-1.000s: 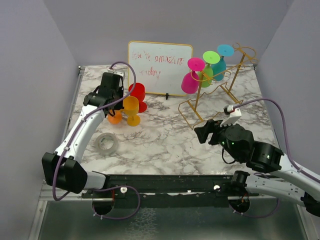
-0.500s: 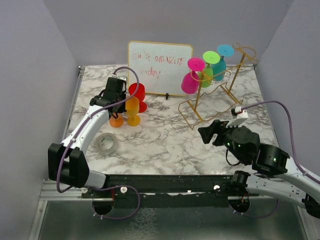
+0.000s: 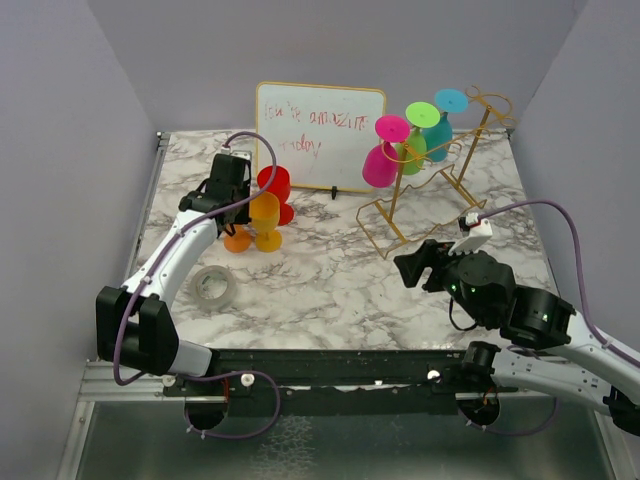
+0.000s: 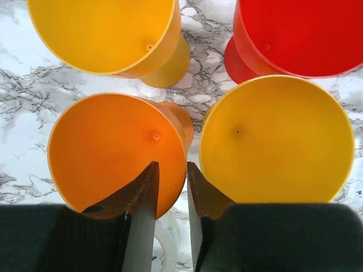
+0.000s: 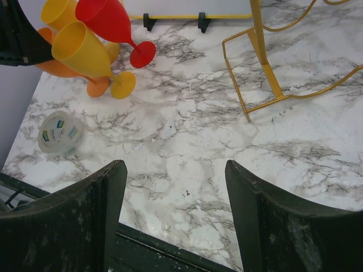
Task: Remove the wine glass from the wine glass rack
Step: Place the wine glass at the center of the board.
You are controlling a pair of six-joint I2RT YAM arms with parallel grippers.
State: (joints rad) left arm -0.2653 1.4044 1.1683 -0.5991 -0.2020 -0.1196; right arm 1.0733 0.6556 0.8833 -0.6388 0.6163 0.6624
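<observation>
Straddling the rim of the orange glass [image 4: 113,153], the left gripper [image 4: 172,170] is barely parted (gripping or not, I cannot say). The right gripper [image 5: 174,167] gapes wide, empty.

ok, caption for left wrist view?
Fingers astride the rim of the orange wine glass; two yellow glasses and a red glass alongside on marble table.

Rack [image 5: 267,62] back right, standing glasses [image 3: 264,212] left, board [image 3: 320,135] behind, tape [image 3: 213,287] near-left

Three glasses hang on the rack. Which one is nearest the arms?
The magenta wine glass, hanging bowl-down at the near end of the gold wine glass rack; the green glass and the teal glass hang behind it.
</observation>
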